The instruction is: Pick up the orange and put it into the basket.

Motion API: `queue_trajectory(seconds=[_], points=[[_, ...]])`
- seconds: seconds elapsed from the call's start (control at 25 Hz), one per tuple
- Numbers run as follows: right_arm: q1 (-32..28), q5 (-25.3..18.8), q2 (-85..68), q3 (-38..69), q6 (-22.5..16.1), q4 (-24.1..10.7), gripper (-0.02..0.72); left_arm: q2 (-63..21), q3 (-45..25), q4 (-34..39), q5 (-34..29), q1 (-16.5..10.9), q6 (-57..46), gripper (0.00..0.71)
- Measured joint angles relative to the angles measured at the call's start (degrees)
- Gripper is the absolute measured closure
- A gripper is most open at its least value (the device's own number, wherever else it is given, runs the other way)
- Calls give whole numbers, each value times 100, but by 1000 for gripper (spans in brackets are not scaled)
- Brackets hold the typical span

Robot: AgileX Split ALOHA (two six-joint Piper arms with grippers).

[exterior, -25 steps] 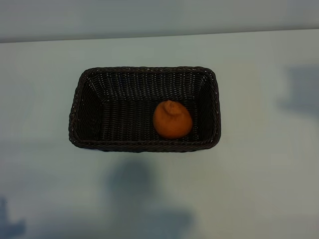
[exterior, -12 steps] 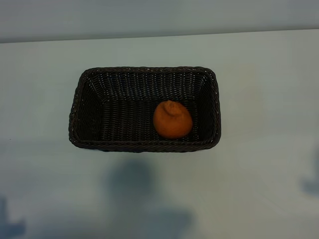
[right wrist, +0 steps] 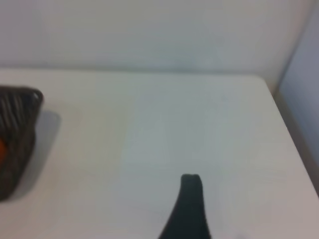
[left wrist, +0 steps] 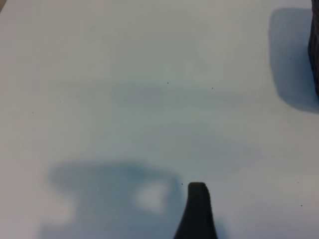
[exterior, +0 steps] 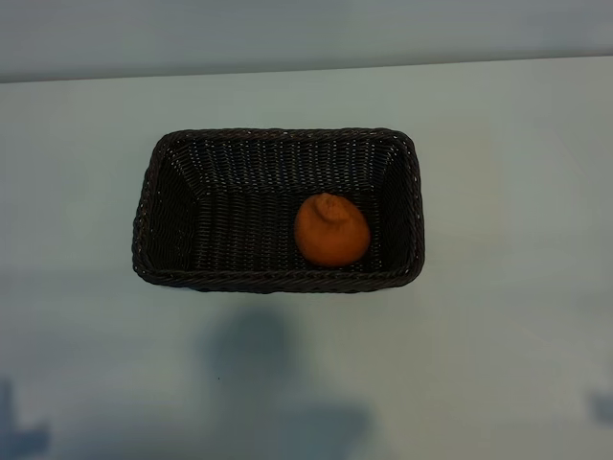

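The orange [exterior: 331, 231] lies inside the dark woven basket [exterior: 163, 153], in its right half, with its stem knob up. Neither gripper touches it. Both arms are outside the exterior view. In the left wrist view one dark fingertip [left wrist: 198, 190] of my left gripper hovers over bare table, with the basket's edge [left wrist: 315, 55] far off. In the right wrist view one dark fingertip [right wrist: 191, 181] of my right gripper shows above the table, away from the basket's corner [right wrist: 19, 124], where a sliver of the orange [right wrist: 2, 149] peeks out. Both grippers are open and hold nothing.
The pale table [exterior: 498, 316] surrounds the basket on all sides. A wall [right wrist: 149, 30] rises behind the table's far edge. The table's right edge [right wrist: 289, 129] runs close to the right gripper.
The shadow at the right side of the table has slid from beside the basket down to the near right corner. The orange and basket have not moved.
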State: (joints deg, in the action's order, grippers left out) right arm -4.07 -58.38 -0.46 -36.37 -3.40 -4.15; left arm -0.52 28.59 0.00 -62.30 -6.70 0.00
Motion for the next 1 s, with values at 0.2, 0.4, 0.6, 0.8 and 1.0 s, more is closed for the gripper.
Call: queue_trajectory(seconds=[0.2,0.4,0.6,0.8,1.0], points=[[-66,-147,0,346,6,47,105,0,0,0,0,0,0,118],[-66,-473,0,699,32,182,107,0,0,0,0,0,0,118],[-66,-485,0,717,289,415,107,0,0,0,0,0,0,118],[-66,-342,0,839,305,564,107,0,0,0,0,0,0,118],[-66,-302,0,844,248,564,107,0,0,0,0,0,0,118]])
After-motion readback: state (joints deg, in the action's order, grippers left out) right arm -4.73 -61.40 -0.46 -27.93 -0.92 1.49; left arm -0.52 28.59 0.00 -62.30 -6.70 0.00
